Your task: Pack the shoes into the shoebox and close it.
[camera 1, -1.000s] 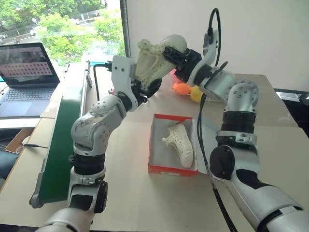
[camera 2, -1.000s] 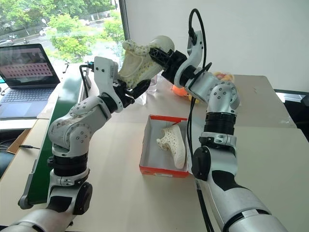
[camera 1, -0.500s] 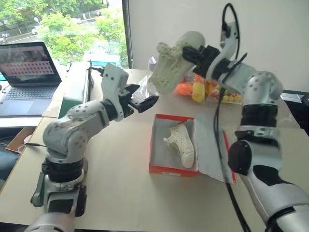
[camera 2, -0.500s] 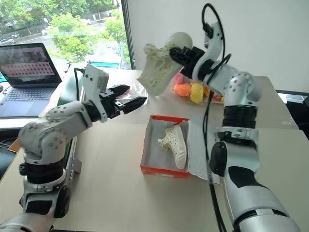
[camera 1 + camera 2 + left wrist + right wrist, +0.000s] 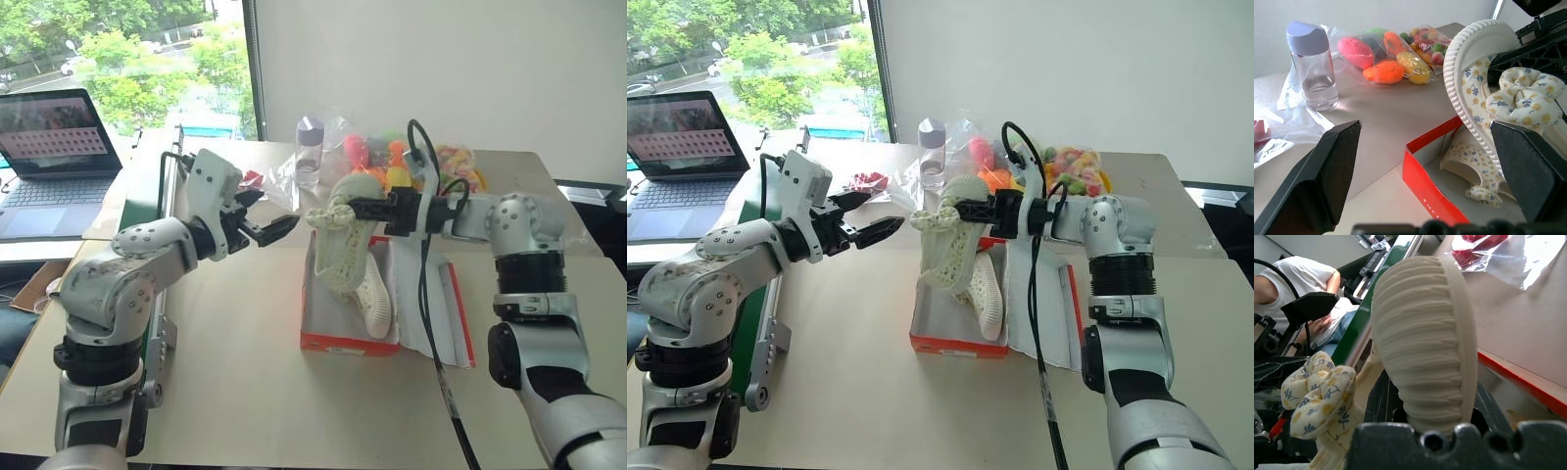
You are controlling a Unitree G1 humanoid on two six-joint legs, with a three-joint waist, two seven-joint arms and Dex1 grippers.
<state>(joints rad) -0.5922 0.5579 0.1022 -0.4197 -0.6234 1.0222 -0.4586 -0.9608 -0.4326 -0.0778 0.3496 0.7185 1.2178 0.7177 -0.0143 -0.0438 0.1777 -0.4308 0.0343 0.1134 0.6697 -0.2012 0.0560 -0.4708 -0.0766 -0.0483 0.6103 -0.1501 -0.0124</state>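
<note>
Right claw (image 5: 380, 209): clamped on the toe of the second shoe (image 5: 343, 247), heel hanging down over the far end of the shoebox (image 5: 348, 342).
Left claw (image 5: 266, 226): spread wide, holding nothing, just left of the hanging shoe, above the table (image 5: 245, 392).
First shoe (image 5: 375, 298): lying inside the shoebox along its right wall, toe toward the near end.
Shoebox: open on the table, lid (image 5: 443, 315) folded flat to the right.
Risk, heel: likely to land on the first shoe or catch the far red rim, since the free lane lies on the left half only.
Risk, box: light cardboard, likely to slide or tip if the shoe presses a wall.
Risk, claws: close together, so a swing left could strike the open one.
Edges: bottle (image 5: 310, 149) and toy bags (image 5: 431, 166) just beyond the far end; green conveyor (image 5: 147, 196) well left.
Open room: bare table near and left of the shoebox; lid side free for the closing swing.
</note>
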